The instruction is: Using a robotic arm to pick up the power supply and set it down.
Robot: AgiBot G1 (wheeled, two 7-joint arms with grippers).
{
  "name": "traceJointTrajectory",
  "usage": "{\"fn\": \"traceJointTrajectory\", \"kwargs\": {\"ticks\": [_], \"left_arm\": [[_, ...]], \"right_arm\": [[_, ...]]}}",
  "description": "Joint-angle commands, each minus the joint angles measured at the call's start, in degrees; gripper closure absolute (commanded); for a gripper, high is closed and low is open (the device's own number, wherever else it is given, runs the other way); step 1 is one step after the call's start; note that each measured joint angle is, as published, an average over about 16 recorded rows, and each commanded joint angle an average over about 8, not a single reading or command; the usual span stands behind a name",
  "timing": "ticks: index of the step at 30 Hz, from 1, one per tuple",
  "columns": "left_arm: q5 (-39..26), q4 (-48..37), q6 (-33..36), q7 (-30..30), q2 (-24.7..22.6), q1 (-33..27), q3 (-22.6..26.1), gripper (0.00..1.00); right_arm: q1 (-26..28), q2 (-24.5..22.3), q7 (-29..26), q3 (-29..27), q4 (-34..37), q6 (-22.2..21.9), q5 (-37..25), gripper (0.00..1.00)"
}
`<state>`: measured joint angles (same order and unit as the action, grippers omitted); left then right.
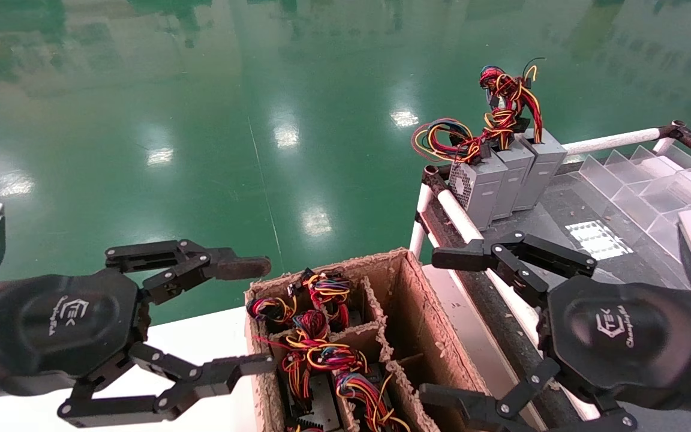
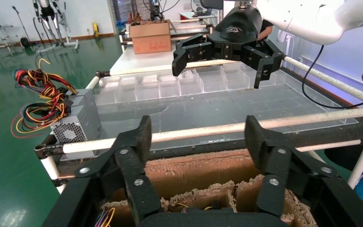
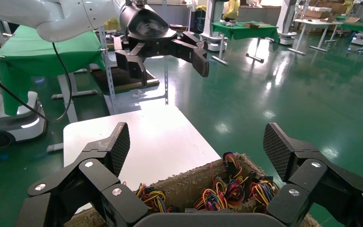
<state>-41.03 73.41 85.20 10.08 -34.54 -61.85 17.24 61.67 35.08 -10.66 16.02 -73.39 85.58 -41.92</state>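
Note:
Three grey power supplies (image 1: 504,174) stand side by side at the rack's far left corner, their red, yellow and black wires bunched on top; one shows in the left wrist view (image 2: 78,125). More wire bundles (image 1: 315,354) fill a divided cardboard box (image 1: 408,300), also seen in the right wrist view (image 3: 217,189). My left gripper (image 1: 255,315) hangs open just left of the box, with nothing between its fingers (image 2: 199,135). On the other side of the box, over the rack edge, my right gripper (image 1: 441,327) is open and empty (image 3: 198,146).
A white pipe rail (image 1: 459,216) edges the rack beside the box. Clear plastic dividers (image 1: 651,180) line the rack's far right. The box sits on a white table (image 1: 201,336). Glossy green floor (image 1: 261,120) lies beyond.

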Motion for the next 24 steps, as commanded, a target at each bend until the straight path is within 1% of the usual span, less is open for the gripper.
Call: {"fn": "traceJointTrajectory", "kwargs": {"ticks": [1,24], "left_arm": [[0.0,0.0,0.0,0.0,0.0,0.0,0.0,1.00],[0.0,0.0,0.0,0.0,0.0,0.0,0.0,1.00]], "right_arm": [[0.0,0.0,0.0,0.0,0.0,0.0,0.0,0.00],[0.0,0.0,0.0,0.0,0.0,0.0,0.0,0.00]]}}
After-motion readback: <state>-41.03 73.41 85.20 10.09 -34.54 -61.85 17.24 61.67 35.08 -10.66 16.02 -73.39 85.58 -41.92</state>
